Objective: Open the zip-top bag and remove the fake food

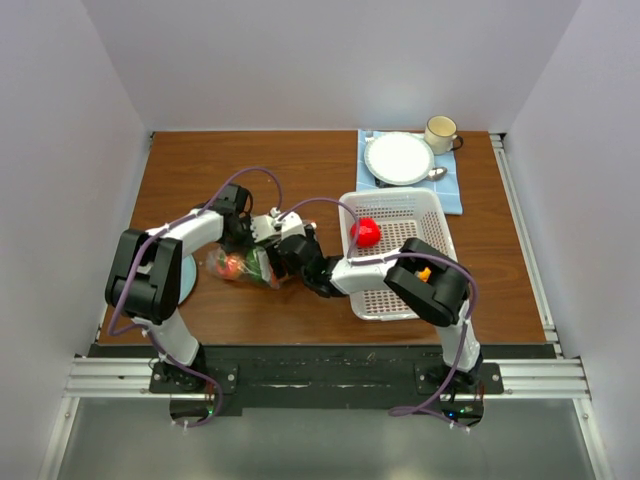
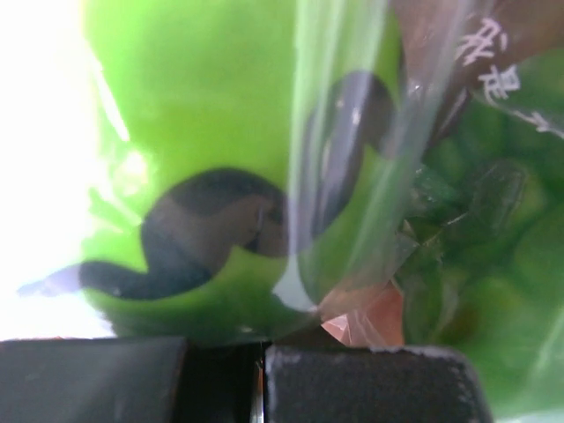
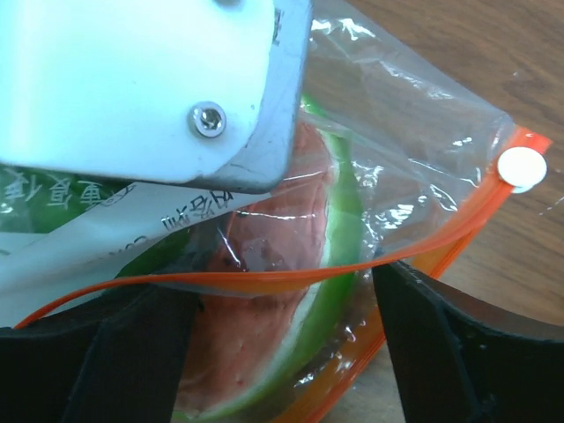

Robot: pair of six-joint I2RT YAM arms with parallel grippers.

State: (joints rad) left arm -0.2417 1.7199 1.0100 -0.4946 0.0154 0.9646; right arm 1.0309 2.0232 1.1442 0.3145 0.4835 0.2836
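Note:
The zip-top bag (image 1: 228,266) lies left of centre on the table, with fake food inside. In the right wrist view the bag (image 3: 414,132) is open at its orange zip strip (image 3: 264,282), and a watermelon slice (image 3: 282,238) shows in the mouth. My right gripper (image 3: 286,352) is open, one finger on each side of the slice. My left gripper (image 2: 256,348) is shut on the bag's plastic (image 2: 352,176), with the slice's green striped rind (image 2: 203,106) right in front. In the top view both grippers, left (image 1: 245,252) and right (image 1: 274,266), meet at the bag.
A white perforated basket (image 1: 430,215) at centre right holds a red round fruit (image 1: 365,232) and an orange piece (image 1: 424,272). A white plate (image 1: 398,158), a cup (image 1: 440,132) and a spoon sit on a blue cloth at the back right. A pale blue disc (image 1: 190,275) lies by the left arm.

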